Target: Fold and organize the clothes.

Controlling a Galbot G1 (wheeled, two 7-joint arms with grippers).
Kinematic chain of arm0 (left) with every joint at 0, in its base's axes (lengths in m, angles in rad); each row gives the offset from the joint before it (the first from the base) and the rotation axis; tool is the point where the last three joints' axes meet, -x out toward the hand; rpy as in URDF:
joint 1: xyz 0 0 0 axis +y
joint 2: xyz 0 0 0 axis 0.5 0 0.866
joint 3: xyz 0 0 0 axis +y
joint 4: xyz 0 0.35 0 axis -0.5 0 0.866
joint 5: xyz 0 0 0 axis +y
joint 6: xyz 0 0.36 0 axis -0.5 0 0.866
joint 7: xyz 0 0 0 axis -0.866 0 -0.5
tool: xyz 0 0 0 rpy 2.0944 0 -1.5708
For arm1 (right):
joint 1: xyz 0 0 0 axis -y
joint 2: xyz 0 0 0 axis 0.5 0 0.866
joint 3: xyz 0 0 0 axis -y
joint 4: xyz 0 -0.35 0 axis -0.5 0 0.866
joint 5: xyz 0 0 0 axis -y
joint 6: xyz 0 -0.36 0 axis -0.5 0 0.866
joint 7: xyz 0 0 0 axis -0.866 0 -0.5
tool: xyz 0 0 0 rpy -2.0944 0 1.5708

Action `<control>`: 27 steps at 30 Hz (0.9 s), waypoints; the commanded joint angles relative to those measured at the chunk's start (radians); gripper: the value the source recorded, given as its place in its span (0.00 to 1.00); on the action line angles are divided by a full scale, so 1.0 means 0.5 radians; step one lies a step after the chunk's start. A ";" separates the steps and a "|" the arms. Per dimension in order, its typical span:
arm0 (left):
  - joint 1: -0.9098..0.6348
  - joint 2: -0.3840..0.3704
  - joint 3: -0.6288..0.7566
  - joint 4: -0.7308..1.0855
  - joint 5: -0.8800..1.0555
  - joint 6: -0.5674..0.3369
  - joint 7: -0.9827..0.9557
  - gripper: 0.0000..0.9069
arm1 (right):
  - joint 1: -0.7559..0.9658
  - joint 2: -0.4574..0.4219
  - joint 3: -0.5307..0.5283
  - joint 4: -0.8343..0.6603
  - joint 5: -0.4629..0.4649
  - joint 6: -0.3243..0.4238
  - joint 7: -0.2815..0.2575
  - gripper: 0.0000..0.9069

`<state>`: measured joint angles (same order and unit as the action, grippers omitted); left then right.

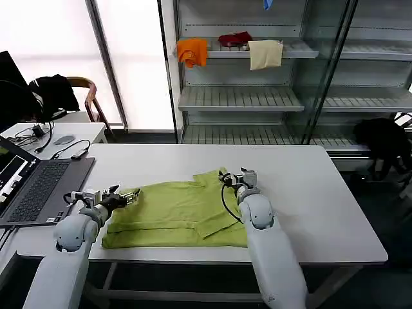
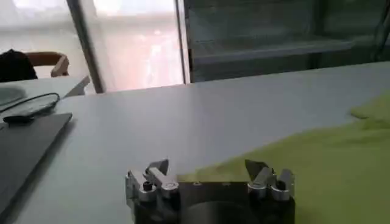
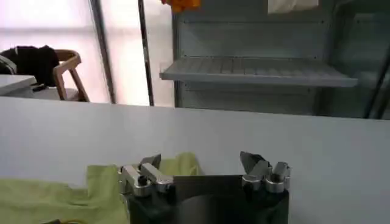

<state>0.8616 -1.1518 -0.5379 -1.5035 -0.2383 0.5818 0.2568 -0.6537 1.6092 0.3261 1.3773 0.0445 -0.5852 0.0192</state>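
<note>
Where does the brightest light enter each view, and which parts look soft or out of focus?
Head view: the window at the back left is blown out white and the T-shirt is sharp. Left wrist view: the same glare is behind the table, and the left pincer looks soft. Right wrist view: the window is bright, and the right pincer is slightly blurred.

Blown-out window backlight, soft wrist views

Right gripper (image 3: 207, 167), jaws apart, over the lime-green T-shirt (image 3: 73, 195) on the table (image 3: 244, 131).

Both arms reaching forward low; left gripper (image 1: 132, 195) and right gripper (image 1: 233, 176) hovering with fingers spread apart
</note>
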 commanded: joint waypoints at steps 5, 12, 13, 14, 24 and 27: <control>-0.038 -0.002 0.032 0.062 0.017 0.001 0.025 0.11 | 0.059 0.019 0.001 -0.184 -0.048 0.001 -0.019 0.87; -0.025 -0.008 0.030 0.043 0.015 -0.001 0.043 0.03 | 0.050 0.017 -0.008 -0.202 -0.060 0.001 -0.050 0.17; -0.026 -0.008 0.030 0.043 0.015 -0.001 0.043 0.02 | 0.048 0.017 -0.013 -0.201 -0.061 0.001 -0.058 0.02; -0.025 -0.008 0.030 0.041 0.015 -0.001 0.044 0.02 | 0.045 0.017 -0.018 -0.199 -0.065 0.002 -0.068 0.00; -0.005 -0.007 0.027 0.014 0.021 -0.002 0.079 0.01 | 0.015 0.012 -0.018 -0.150 -0.013 0.004 -0.081 0.00; -0.005 -0.012 0.028 0.014 0.023 -0.003 0.083 0.01 | 0.006 0.002 -0.014 -0.125 0.026 0.005 -0.064 0.00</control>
<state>0.8609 -1.1565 -0.5260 -1.4962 -0.2286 0.5810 0.2933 -0.6510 1.6091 0.3189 1.3093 0.0387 -0.5805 -0.0128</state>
